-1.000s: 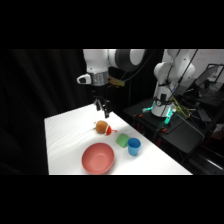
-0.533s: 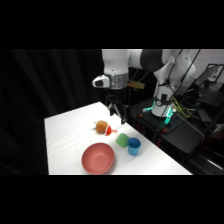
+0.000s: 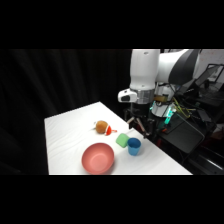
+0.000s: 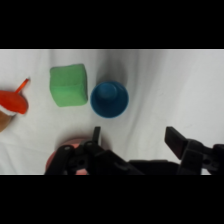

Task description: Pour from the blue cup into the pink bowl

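Wrist view showed the pincer [image 4: 132, 142] with fingers apart and empty above the blue cup [image 4: 109, 99], which stood upright beside a green block [image 4: 69, 85] near the bench's [image 3: 70, 135] right edge; reaching down to grasp it seemingly came next, before carrying it to the pink bowl [image 3: 98, 157].

Smooth, slightly glossy blue cup [image 4: 109, 99], plastic-looking, lies just ahead of the matt black gripper [image 4: 135, 137]. Beside it, a matt green block [image 4: 68, 85]. White table [image 4: 175, 85] covering looks like softly wrinkled cloth. Pink bowl [image 3: 98, 158] appears smooth plastic.
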Motion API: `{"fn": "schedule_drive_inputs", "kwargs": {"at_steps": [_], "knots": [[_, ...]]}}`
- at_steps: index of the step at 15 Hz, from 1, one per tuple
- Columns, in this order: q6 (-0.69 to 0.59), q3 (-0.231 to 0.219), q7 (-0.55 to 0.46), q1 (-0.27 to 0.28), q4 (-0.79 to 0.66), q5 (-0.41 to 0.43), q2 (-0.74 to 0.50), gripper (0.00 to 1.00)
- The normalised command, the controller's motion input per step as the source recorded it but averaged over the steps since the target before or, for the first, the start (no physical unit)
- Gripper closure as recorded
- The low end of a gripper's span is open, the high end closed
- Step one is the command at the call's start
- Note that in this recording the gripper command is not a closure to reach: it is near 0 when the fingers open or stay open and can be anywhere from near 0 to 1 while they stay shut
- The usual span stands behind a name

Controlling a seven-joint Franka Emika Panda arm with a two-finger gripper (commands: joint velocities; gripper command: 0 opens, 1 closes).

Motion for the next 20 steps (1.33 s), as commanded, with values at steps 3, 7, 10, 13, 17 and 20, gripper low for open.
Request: {"fn": "schedule_drive_inputs", "kwargs": {"at_steps": [3,7,10,13,17,20], "knots": [[0.44,0.01,-0.18,0.003,-0.23,0.203,0.05,0.0],[0.37,0.028,-0.19,0.007,-0.1,0.196,0.16,0.0],[0.31,0.069,-0.04,0.033,0.01,0.016,0.24,0.0],[0.21,0.067,0.04,0.066,0.09,-0.079,0.27,0.0],[0.14,0.009,0.02,0.057,0.18,-0.152,0.3,0.0],[0.1,-0.041,0.0,0.05,0.2,-0.174,0.25,1.0]]}}
